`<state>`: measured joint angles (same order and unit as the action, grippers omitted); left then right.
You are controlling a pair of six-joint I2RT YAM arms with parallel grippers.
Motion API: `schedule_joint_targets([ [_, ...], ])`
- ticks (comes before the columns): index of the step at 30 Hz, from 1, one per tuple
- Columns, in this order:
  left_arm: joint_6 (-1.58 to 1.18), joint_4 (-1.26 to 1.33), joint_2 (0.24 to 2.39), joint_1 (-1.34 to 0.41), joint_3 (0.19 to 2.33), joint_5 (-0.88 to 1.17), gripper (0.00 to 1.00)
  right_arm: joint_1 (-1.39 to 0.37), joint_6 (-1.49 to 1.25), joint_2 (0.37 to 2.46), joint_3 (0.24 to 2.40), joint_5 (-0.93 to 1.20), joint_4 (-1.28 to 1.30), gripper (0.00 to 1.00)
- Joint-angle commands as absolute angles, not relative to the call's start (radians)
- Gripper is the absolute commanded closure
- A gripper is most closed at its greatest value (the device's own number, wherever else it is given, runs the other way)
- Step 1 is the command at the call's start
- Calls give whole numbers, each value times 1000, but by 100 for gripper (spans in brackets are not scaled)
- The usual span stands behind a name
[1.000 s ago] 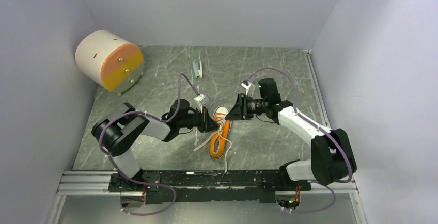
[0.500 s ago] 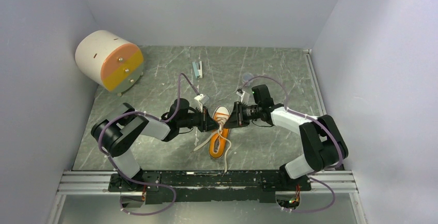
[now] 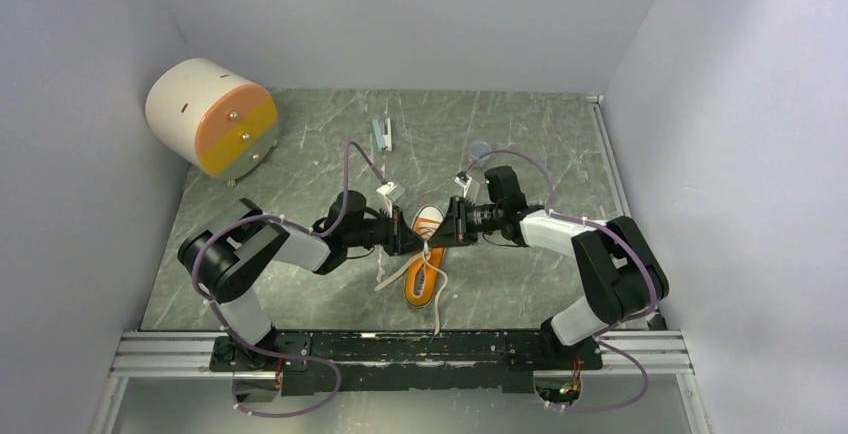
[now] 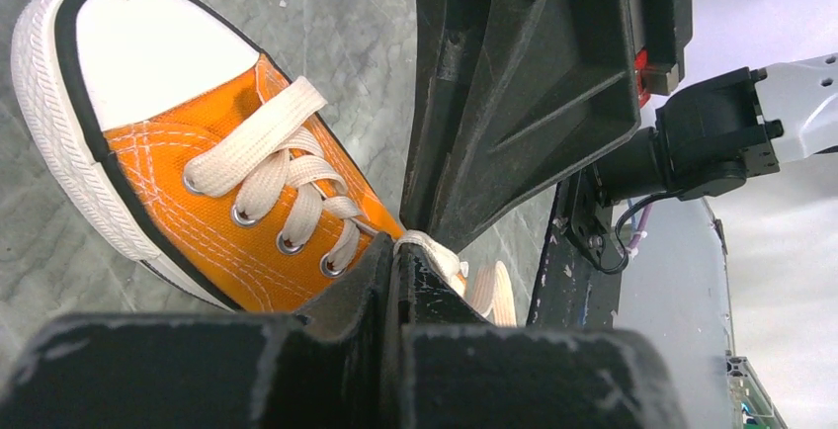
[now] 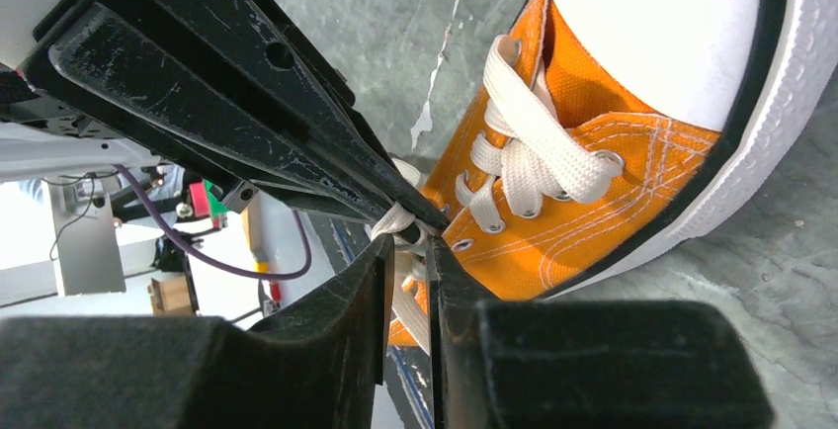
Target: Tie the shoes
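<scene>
The orange sneaker (image 3: pixel 422 279), white-toed and white-soled, is lying on the table (image 3: pixel 520 134), toe pointing away. My left gripper (image 3: pixel 413 241) and right gripper (image 3: pixel 441 234) are meeting over its middle, the left pinching a white lace (image 5: pixel 397 221), the right still part open at the laces.

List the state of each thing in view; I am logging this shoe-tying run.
sneaker: upright on its sole, toe away from the arm bases.
laces: threaded through the eyelets, untied, ends loose on the table.
left gripper: shut on the laces over the sneaker.
right gripper: part open at the laces, facing the left one.
cylinder: on its side, far left corner.
</scene>
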<state>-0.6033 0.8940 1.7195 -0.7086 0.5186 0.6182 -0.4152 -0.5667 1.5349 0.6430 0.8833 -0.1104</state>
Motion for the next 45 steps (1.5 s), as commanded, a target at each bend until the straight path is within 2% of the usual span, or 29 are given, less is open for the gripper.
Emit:
schedule_joint_targets([
  [1, -610, 970, 1741, -712, 542, 659, 95, -425, -604, 1547, 628, 908, -185, 77],
  [12, -644, 1024, 1754, -712, 529, 667, 95, -441, -627, 1571, 600, 902, -230, 72],
  [18, -658, 1038, 1750, -712, 525, 663, 95, -440, -636, 1575, 591, 906, -245, 78],
  [21, -652, 1030, 1745, -712, 525, 661, 95, -440, -594, 1553, 593, 875, -188, 72],
  [28, -683, 1082, 1755, -712, 509, 660, 95, -439, -617, 1555, 569, 871, -226, 68],
  [33, -683, 1077, 1763, -712, 518, 664, 95, -439, -632, 1559, 580, 879, -255, 86],
  [36, -655, 1023, 1752, -712, 526, 663, 95, -440, -607, 1546, 613, 860, -217, 90],
  [39, -617, 957, 1736, -711, 536, 666, 95, -439, -542, 1537, 651, 834, -132, 100],
  [41, -584, 893, 1715, -704, 547, 670, 95, -438, -508, 1522, 664, 819, -89, 100],
  [42, -567, 857, 1704, -698, 552, 672, 90, -436, -497, 1516, 666, 819, -78, 100],
  [44, -570, 852, 1687, -675, 539, 692, 72, -436, -480, 1508, 667, 823, -60, 100],
  [45, -576, 863, 1682, -662, 531, 703, 68, -434, -475, 1507, 667, 826, -54, 100],
])
